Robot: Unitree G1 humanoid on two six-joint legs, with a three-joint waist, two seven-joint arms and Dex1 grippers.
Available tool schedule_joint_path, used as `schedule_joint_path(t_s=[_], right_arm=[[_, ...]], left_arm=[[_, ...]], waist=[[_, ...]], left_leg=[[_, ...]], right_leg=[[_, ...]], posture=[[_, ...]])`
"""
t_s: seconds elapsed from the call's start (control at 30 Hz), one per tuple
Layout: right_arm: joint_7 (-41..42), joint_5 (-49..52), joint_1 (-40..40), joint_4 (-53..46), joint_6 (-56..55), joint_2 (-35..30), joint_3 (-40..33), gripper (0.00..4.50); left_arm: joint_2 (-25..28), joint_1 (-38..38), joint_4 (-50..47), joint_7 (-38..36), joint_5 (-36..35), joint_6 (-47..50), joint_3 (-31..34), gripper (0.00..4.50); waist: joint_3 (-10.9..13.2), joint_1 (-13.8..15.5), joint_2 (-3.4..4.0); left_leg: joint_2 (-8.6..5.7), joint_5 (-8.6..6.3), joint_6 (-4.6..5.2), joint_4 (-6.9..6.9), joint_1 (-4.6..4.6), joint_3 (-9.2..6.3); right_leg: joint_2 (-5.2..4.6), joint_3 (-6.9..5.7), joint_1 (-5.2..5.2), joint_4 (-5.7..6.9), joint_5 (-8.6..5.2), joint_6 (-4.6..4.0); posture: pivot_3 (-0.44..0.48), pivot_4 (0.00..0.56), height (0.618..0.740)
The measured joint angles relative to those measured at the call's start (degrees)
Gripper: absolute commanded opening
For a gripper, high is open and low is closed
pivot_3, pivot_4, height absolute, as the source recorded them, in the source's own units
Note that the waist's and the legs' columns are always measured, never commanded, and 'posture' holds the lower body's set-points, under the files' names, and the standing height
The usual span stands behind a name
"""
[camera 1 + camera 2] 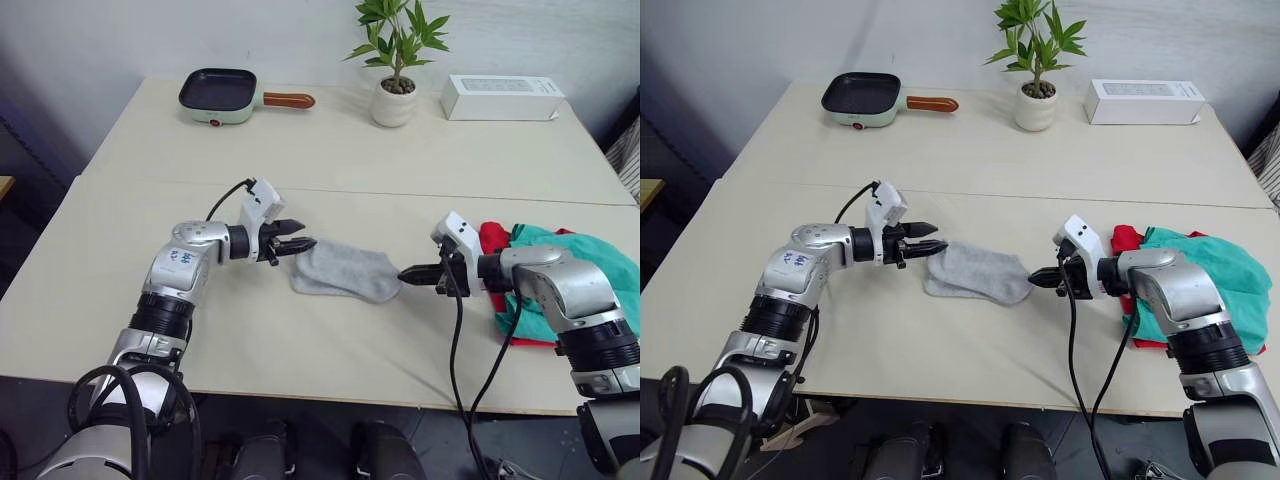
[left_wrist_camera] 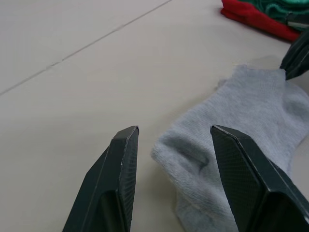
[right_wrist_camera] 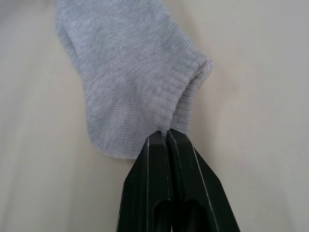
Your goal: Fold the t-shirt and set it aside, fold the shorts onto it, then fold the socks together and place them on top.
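Observation:
The light grey socks (image 1: pixel 345 270) lie flat, one on the other, in the middle of the table. My left gripper (image 1: pixel 305 243) is open at their left end, its fingers (image 2: pixel 120 164) on either side of the fabric edge without touching it. My right gripper (image 1: pixel 403 274) is shut, its tips pinching the ribbed cuff (image 3: pixel 190 92) at the right end. Behind the right arm, the teal shorts (image 1: pixel 1225 262) lie folded on the red t-shirt (image 1: pixel 1126 238), which shows along its left and front edges.
At the back of the far table are a green-rimmed pan with a brown handle (image 1: pixel 217 95), a potted plant (image 1: pixel 395 100) and a white box (image 1: pixel 502 97). A seam (image 1: pixel 340 188) joins the two tables. The front edge (image 1: pixel 300 395) is close.

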Motion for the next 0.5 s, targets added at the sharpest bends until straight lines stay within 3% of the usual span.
schedule_joint_path(t_s=[0.07,0.27,0.5], right_arm=[[-0.18,-0.02,0.24,-0.03,0.05,0.02,-0.01,0.0],[-0.75,0.01,0.74,-0.62,0.14,0.06,-0.18,0.0],[-0.91,0.01,0.78,-0.91,-0.32,0.21,-0.36,0.0]], left_arm=[[0.0,-0.01,0.02,-0.29,0.44,0.77,-0.25,1.92],[-0.72,0.02,0.17,-0.3,0.76,1.28,0.08,0.07],[0.14,2.69,-3.46,0.28,-0.21,3.24,2.13,0.03]], waist=[[0.0,0.06,0.0],[0.0,0.1,-0.01],[0.0,0.0,0.0]], left_leg=[[0.0,0.0,0.0,0.04,0.0,-0.01],[-0.01,0.0,0.01,0.09,0.0,-0.01],[0.0,0.0,0.01,0.08,0.01,-0.02]], right_leg=[[-0.03,0.01,0.0,0.03,0.0,0.0],[-0.09,0.03,0.0,0.08,0.0,0.0],[-0.09,0.04,0.0,0.12,0.0,0.0]], posture=[[0.0,0.15,0.74],[0.0,0.15,0.74],[0.0,0.15,0.74]])
